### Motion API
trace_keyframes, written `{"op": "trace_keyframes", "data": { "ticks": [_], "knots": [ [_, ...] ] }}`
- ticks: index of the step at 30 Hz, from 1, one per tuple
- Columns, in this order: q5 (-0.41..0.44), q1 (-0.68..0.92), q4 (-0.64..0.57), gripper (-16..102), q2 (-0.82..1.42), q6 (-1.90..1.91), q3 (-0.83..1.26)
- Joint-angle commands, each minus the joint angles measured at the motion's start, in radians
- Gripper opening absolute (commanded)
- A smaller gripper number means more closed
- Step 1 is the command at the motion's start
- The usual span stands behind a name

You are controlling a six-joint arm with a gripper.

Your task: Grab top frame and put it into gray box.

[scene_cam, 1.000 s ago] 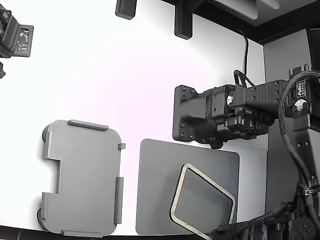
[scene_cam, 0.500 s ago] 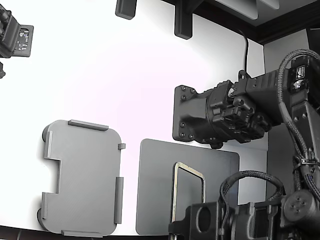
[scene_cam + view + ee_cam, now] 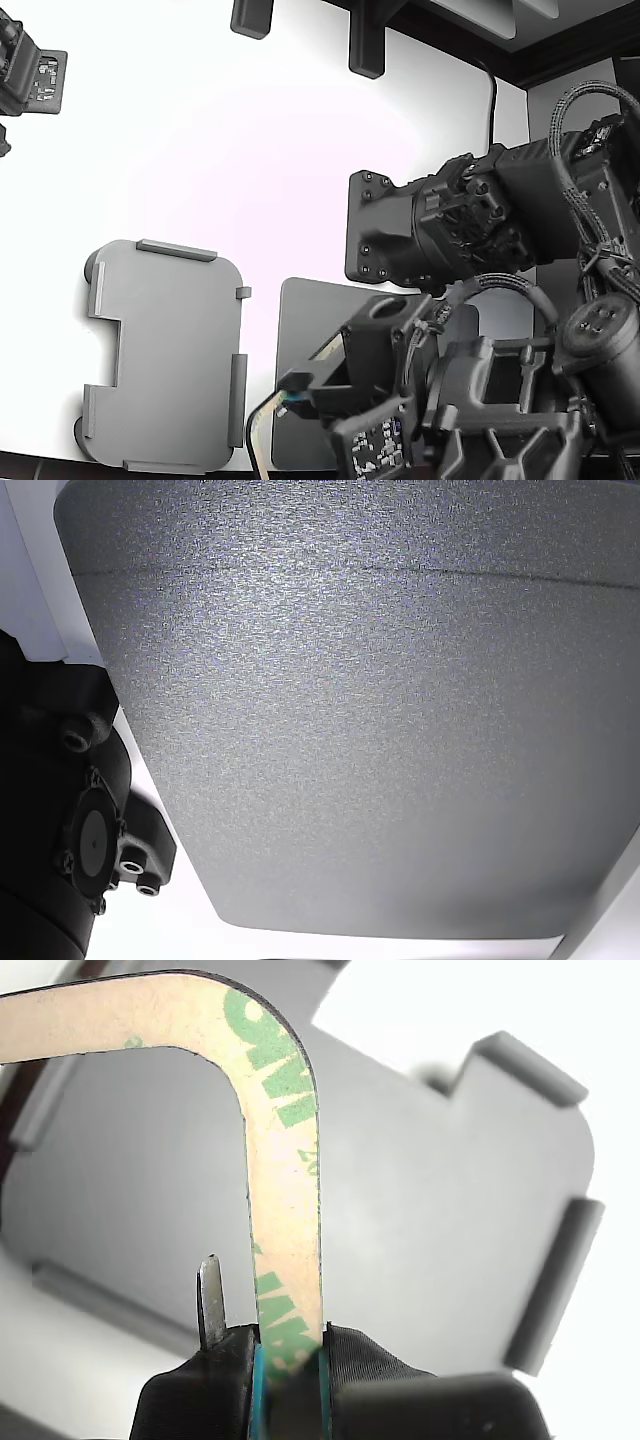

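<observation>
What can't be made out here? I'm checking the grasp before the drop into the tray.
- Thin beige frame with green print: the wrist view's edges cut off most of it; in the exterior view the black arm hides nearly all of it.
- Light gray plastic tray: partly hidden behind the frame and gripper in the wrist view.
- Dark gray mat: mostly behind the arm.

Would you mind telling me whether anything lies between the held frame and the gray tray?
Nothing visible does. The end effector grips the frame, and the gray tray sits open on the white table, with nothing in it.
</observation>
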Motion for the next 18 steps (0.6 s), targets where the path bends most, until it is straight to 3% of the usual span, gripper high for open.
{"op": "trace_keyframes", "data": {
  "ticks": [1, 6, 10, 18],
  "knots": [
    [-0.012, -0.054, 0.008, -13, 0.006, 0.129, -0.060],
    [-0.048, -0.120, 0.008, -13, -0.014, 0.537, -0.051],
    [0.000, -0.133, 0.009, -13, -0.034, 1.078, -0.044],
    [-0.089, -0.193, 0.011, -13, -0.054, 1.546, -0.014]
  ]
}}
